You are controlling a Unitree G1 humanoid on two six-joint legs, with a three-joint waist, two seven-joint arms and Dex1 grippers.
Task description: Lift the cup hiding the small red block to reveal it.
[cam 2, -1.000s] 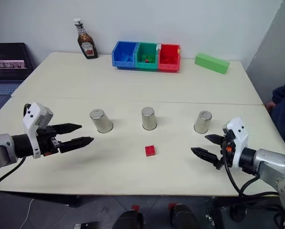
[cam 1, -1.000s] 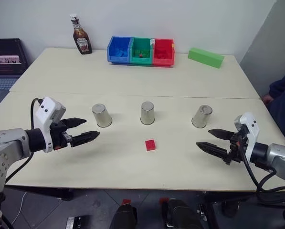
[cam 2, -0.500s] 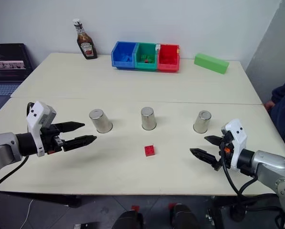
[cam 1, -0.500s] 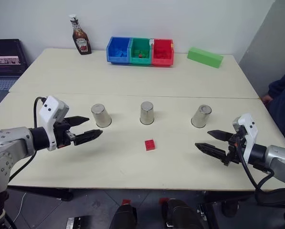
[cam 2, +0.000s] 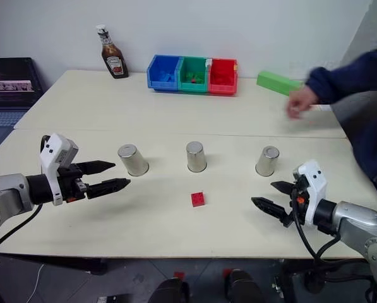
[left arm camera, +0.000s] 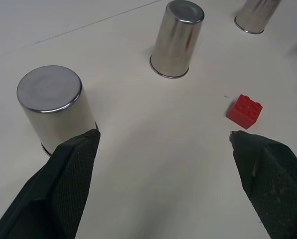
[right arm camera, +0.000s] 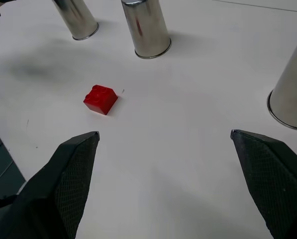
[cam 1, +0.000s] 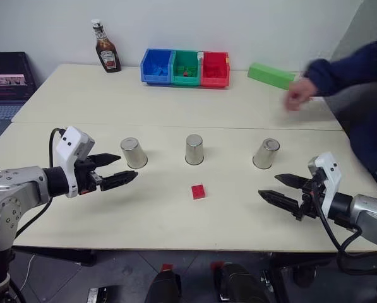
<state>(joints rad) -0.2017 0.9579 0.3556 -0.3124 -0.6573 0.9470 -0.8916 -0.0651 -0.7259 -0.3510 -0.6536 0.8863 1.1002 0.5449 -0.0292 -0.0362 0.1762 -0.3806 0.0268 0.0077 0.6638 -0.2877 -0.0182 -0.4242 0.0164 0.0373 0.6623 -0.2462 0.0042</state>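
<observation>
Three identical silver cups stand upside down in a row on the table: left cup point(cam 1: 134, 153), middle cup point(cam 1: 194, 149) and right cup point(cam 1: 266, 153). The small red block point(cam 1: 199, 191) lies uncovered on the table, just in front of the middle cup. My left gripper point(cam 1: 126, 167) hovers open beside the left cup, its near finger close to that cup point(left arm camera: 51, 107) in the left wrist view. My right gripper point(cam 1: 269, 185) is open too, in front of the right cup, holding nothing. The right wrist view shows the block point(right arm camera: 100, 99) beyond the left finger's tip.
A person's hand point(cam 1: 299, 95) and dark blue sleeve reach in over the far right of the table, near a green block point(cam 1: 271, 75). At the back stand a ketchup bottle point(cam 1: 106, 47) and blue point(cam 1: 157, 65), green point(cam 1: 187, 65) and red point(cam 1: 215, 68) bins. A laptop point(cam 1: 8, 82) sits far left.
A person's arm has come in from the right over the far side of the table. Both grippers, the cups and the block have kept their places.
</observation>
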